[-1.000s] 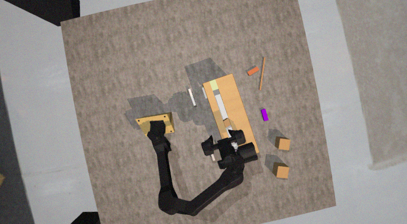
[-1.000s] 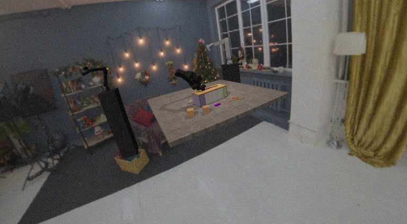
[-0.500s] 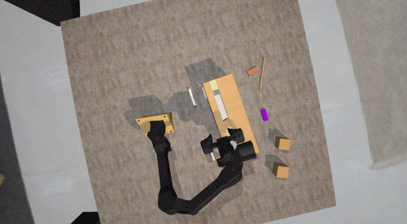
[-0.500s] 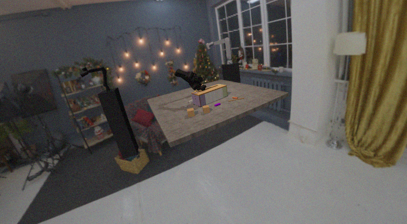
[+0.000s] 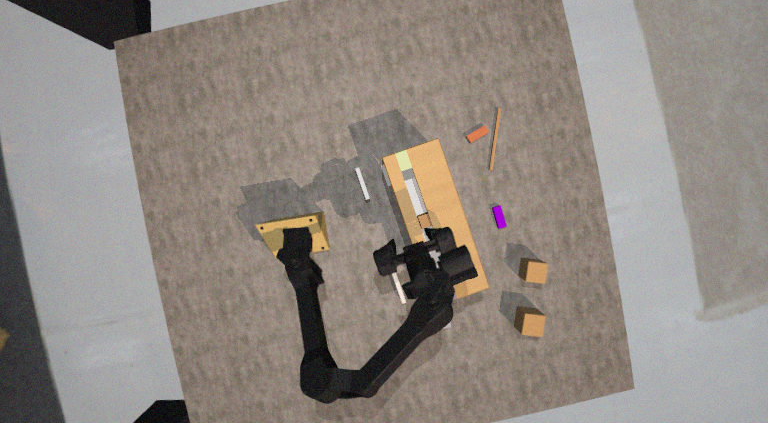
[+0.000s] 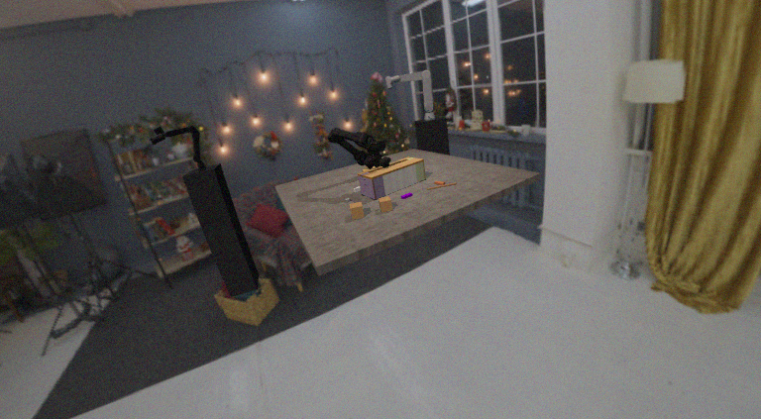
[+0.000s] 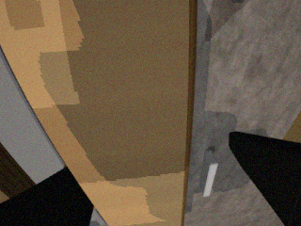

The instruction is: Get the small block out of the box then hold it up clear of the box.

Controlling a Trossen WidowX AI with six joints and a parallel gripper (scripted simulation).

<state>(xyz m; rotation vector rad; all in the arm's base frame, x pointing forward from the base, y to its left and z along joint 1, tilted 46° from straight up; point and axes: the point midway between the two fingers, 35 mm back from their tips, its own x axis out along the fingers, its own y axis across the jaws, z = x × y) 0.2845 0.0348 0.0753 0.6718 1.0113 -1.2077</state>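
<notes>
Block [image 5: 423,220]: a small pale grey cube out on the table just off the near end of the long tan box [image 5: 447,192], mostly hidden beside the arm. Whether it touches anything there I cannot tell. A light green patch marks the far end of the slot along the box's arm-facing side.

End effector is spread wide and grasps nothing; in the wrist view its two dark fingers stand apart, one over the box's tan top and the other over the grey-brown surface [image 7: 251,75] beside it. It hangs over the near end of the box, with the arm bending back to its tan base plate [image 5: 294,231].

On the surface a thin white stick [image 5: 362,183] lies well apart from the box on the arm's side, and a second white stick [image 5: 399,287] shows beside the wrist. On the other side of the box lie a purple block [image 5: 498,216], an orange block [image 5: 477,133] and a slim orange rod [image 5: 494,138], the last two near each other. Two tan cubes [image 5: 532,271] sit near the box's near end, apart from it and from each other
</notes>
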